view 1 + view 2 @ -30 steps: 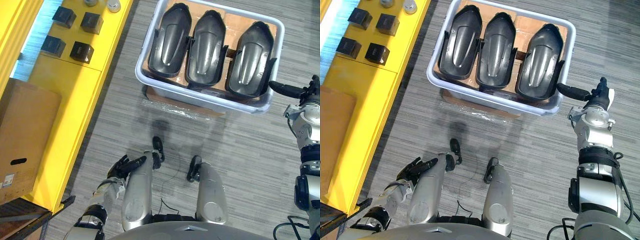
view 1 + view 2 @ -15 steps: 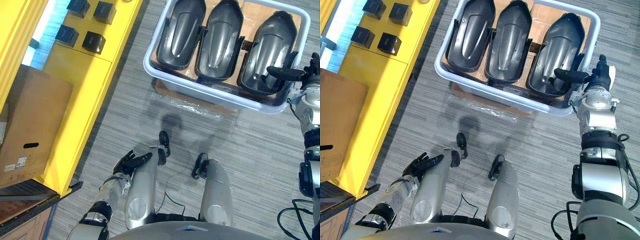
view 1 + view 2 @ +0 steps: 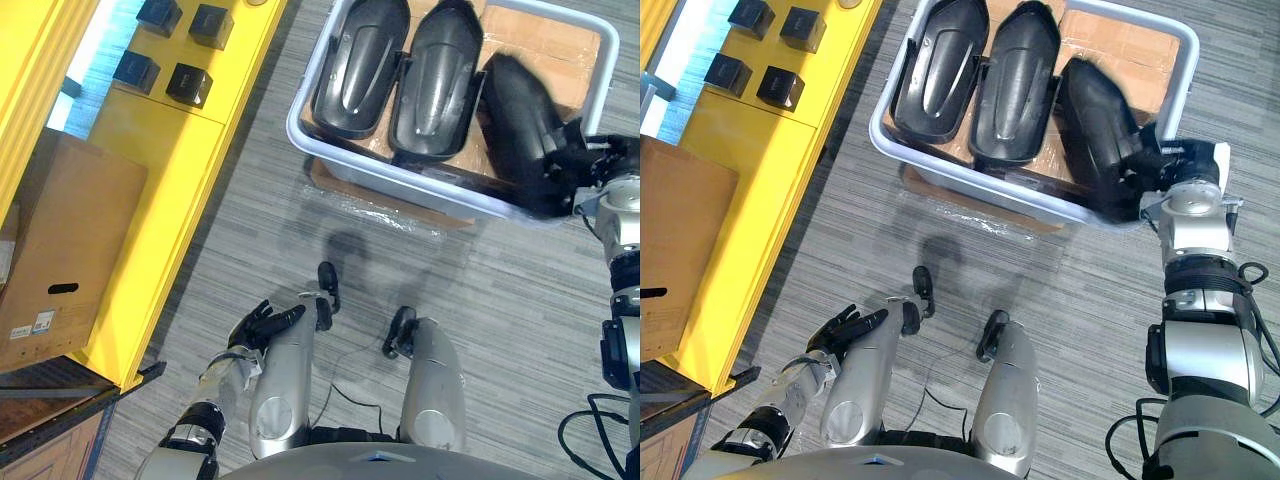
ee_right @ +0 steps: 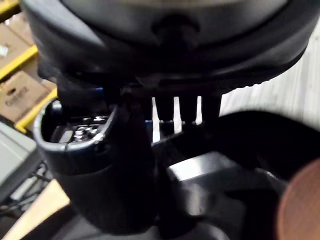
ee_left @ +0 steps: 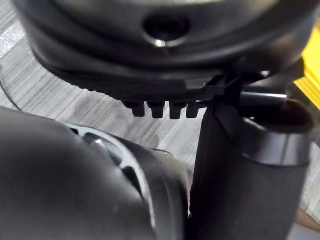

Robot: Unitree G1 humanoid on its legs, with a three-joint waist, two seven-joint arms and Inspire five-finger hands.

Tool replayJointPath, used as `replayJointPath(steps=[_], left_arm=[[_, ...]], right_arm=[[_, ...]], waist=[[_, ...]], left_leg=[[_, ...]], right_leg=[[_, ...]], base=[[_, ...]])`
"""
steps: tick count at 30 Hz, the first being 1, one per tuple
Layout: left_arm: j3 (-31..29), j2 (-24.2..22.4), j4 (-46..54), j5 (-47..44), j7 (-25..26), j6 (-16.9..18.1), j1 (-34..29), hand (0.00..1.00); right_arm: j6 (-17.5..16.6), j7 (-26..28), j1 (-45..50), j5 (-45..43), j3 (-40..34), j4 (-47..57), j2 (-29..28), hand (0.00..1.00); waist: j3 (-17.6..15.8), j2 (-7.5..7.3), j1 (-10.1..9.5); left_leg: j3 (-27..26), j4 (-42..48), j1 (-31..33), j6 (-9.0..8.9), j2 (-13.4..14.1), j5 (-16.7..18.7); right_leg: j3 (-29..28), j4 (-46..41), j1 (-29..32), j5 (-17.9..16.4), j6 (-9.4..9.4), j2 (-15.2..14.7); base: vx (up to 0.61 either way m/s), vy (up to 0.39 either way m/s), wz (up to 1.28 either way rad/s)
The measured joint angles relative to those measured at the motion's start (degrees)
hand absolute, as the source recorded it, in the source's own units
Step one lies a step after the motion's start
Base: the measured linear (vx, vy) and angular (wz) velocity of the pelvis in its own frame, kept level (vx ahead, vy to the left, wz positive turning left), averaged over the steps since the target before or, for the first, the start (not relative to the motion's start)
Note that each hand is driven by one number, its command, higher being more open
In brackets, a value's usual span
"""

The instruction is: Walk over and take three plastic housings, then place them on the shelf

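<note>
Three dark plastic housings sit in a white bin point(image 3: 400, 186) on the floor ahead. The left housing point(image 3: 360, 60) and the middle housing point(image 3: 436, 70) lie flat side by side. The right housing point(image 3: 1095, 115) is tipped up and slanted across its place, its near end over the bin's front corner. My right hand point(image 3: 1164, 158) reaches in from the right with its fingers curled round that near end. My left hand point(image 3: 262, 325) hangs low at my left side, fingers straight and holding nothing.
A yellow shelf point(image 3: 170, 170) runs along the left, with several small black boxes point(image 3: 188, 84) on its top. A cardboard box point(image 3: 60, 250) stands at its near end. The bin rests on a flat cardboard base. Grey striped floor lies between me and the bin.
My right hand has gone from straight fingers over the right housing to curled on its near end. That housing has tipped up and swung out of its flat position. The view shifted back and to the left earlier.
</note>
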State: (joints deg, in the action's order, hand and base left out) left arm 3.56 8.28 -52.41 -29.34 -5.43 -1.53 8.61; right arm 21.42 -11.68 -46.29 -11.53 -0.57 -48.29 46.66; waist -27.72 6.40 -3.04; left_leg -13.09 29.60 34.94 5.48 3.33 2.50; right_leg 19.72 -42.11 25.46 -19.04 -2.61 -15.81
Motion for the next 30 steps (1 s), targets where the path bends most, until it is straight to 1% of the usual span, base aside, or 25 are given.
replayJointPath(steps=[4,6,8,11,12,14,16,17,19,20,21,22,23,25,26,28,29,30], left_arm=[[0.0,-0.1,0.0,-0.2,-0.5,-0.3,-0.2,1.0],[0.0,-0.1,0.1,-1.9,-1.0,-1.2,-0.2,1.0],[0.0,-0.2,0.1,-2.7,-1.2,-1.4,-0.3,1.0],[0.0,-0.2,0.1,-3.0,-1.3,-2.2,-0.3,1.0],[-0.1,-0.2,0.1,-3.1,-1.3,-2.2,-0.5,1.0],[-0.3,-0.2,0.7,-3.3,-1.3,-2.2,-1.5,1.0],[-0.6,-0.2,1.2,-3.3,-1.2,-1.8,-2.4,1.0],[-0.6,-0.1,1.1,-3.3,-1.0,-1.0,-2.8,1.0],[-0.4,-0.1,1.2,-3.3,-0.6,0.4,-3.6,1.0],[-0.3,-0.1,1.3,-3.3,-0.3,0.9,-3.8,1.0],[-0.1,-0.1,1.8,-3.8,0.4,2.1,-4.5,1.0],[-0.1,-0.1,3.8,-3.9,1.9,2.9,-5.8,1.0],[-0.2,0.0,5.2,-4.1,2.9,3.1,-6.6,1.0],[-0.6,-0.1,11.3,-4.2,7.5,5.1,-9.2,1.0],[-1.1,-0.2,13.1,-4.2,8.8,5.8,-10.0,1.0],[-4.7,-0.5,22.0,-4.2,13.7,8.4,-12.5,1.0],[-5.8,-0.8,24.5,-4.1,14.8,9.1,-13.4,1.0],[-7.6,-1.3,30.5,-4.0,17.0,9.9,-14.4,1.0]], right_arm=[[1.5,-1.8,0.0,-2.4,-1.1,-0.6,-2.0,0.0],[1.6,-2.8,0.3,-3.0,-2.3,-1.0,-2.7,0.0],[1.6,-3.8,0.6,-3.4,-4.4,-1.7,-3.8,0.0],[1.3,-5.8,1.6,-3.5,-7.6,-2.9,-4.6,0.0],[0.7,-6.9,2.7,-3.4,-8.5,-3.0,-4.6,0.0],[0.0,-9.0,3.5,-3.4,-9.4,-3.3,-4.8,0.0],[-2.0,-11.5,4.1,-2.8,-10.1,-3.3,-4.8,0.0],[-3.1,-13.1,4.1,-2.1,-10.2,-3.2,-4.8,0.0],[-4.1,-15.3,4.5,-0.4,-10.3,-1.8,-4.8,0.0],[-4.4,-16.0,5.0,0.2,-10.7,-0.6,-4.8,0.0],[-5.4,-17.4,5.7,1.5,-11.8,2.2,-5.1,0.0],[-6.2,-18.9,7.2,3.6,-13.5,7.0,-5.9,0.0],[-6.8,-19.6,8.2,4.7,-14.5,9.7,-6.6,0.0],[-9.3,-22.3,13.6,9.5,-17.2,20.0,-8.3,0.0],[-9.9,-23.1,15.0,10.8,-17.8,22.4,-9.2,0.0],[-12.6,-26.1,21.1,15.0,-19.8,31.1,-13.9,0.0],[-13.3,-26.6,22.6,16.2,-20.2,32.8,-15.2,0.0],[-14.2,-27.8,25.6,18.4,-20.9,36.0,-17.8,0.0]], waist=[[0.2,-0.32,-0.13],[0.2,-0.35,-0.15],[0.2,-0.43,-0.21],[0.2,-0.5,-1.08],[0.2,-0.59,-1.51],[0.2,-0.67,-1.46],[0.2,-0.73,-1.36],[0.1,-0.79,-1.34],[0.1,-1.02,-1.09],[0.2,-1.17,-1.0],[0.2,-1.38,-0.61],[0.0,-1.7,-0.02],[-0.1,-2.02,0.16],[0.0,-2.75,0.31],[0.4,-3.16,0.32],[3.0,-5.27,0.87],[3.9,-5.66,1.11],[5.3,-6.27,1.77]], left_leg=[[-0.1,-0.9,-1.7,-0.38,0.0,0.0],[-0.1,-1.0,-1.7,-0.39,0.1,0.0],[-0.1,-1.0,-2.1,-0.35,0.2,0.0],[-0.4,-1.4,-3.7,-0.28,0.2,0.0],[-0.5,-1.9,-4.5,-0.29,0.2,0.0],[-0.6,-2.2,-5.3,-0.29,0.2,0.0],[-1.1,-3.1,-6.4,-0.33,0.2,0.0],[-1.4,-3.6,-7.2,-0.31,0.1,-0.1],[-1.6,-4.6,-8.6,-0.41,0.0,-0.3],[-1.6,-5.0,-9.0,-0.46,-0.1,-0.3],[-1.5,-5.9,-10.0,-0.57,-0.3,-0.6],[-1.4,-7.2,-11.2,-0.43,-0.5,-1.1],[-1.4,-8.0,-12.1,-0.52,-0.6,-1.4],[-1.5,-11.0,-15.6,-0.74,-0.9,-2.3],[-1.5,-11.8,-16.2,-0.94,-1.0,-2.5],[-0.9,-15.7,-18.4,-1.77,-1.6,-3.6],[-0.5,-16.4,-18.6,-1.88,-1.7,-3.8],[0.2,-17.5,-19.3,-1.99,-1.8,-3.9]], right_leg=[[0.5,0.8,-1.8,0.0,0.0,0.0],[0.9,0.9,-2.2,0.0,0.0,0.0],[1.3,1.2,-2.9,0.0,-0.04,0.0],[1.7,1.9,-4.8,0.1,-0.08,-0.1],[2.0,2.3,-5.7,0.1,-0.12,-0.1],[2.5,2.8,-6.7,0.1,-0.13,-0.1],[2.5,3.7,-7.7,0.3,-0.41,0.0],[2.5,4.3,-8.5,0.4,-0.58,0.0],[2.4,5.4,-9.7,0.6,-0.86,0.2],[2.4,5.8,-10.0,0.7,-0.91,0.3],[2.4,6.8,-11.1,1.0,-1.05,0.5],[2.5,8.3,-12.3,1.4,-1.14,1.0],[2.5,9.0,-13.1,1.6,-1.19,1.1],[3.0,12.7,-16.8,2.6,-1.41,1.9],[3.2,13.6,-17.5,2.8,-1.38,2.1],[4.1,17.5,-19.7,3.7,-1.51,3.0],[5.0,18.7,-20.4,4.0,-1.46,3.2],[5.9,21.2,-22.1,4.9,-1.58,4.0]], base=[[0.0,-0.005,0.04],[-0.01,0.0,0.1],[0.0,0.009,0.09],[0.02,0.011,0.05],[0.01,-0.008,0.1],[0.01,-0.006,0.09],[0.0,0.0,0.0],[0.0,0.0,0.0],[0.03,0.002,-0.04],[0.05,-0.007,-0.01],[0.06,-0.018,0.02],[0.06,-0.024,0.02],[0.08,-0.031,0.0],[0.1,-0.039,-0.02],[0.1,-0.044,-0.01],[0.12,-0.046,0.11],[0.2,-0.043,0.27],[0.21,-0.027,0.21]])
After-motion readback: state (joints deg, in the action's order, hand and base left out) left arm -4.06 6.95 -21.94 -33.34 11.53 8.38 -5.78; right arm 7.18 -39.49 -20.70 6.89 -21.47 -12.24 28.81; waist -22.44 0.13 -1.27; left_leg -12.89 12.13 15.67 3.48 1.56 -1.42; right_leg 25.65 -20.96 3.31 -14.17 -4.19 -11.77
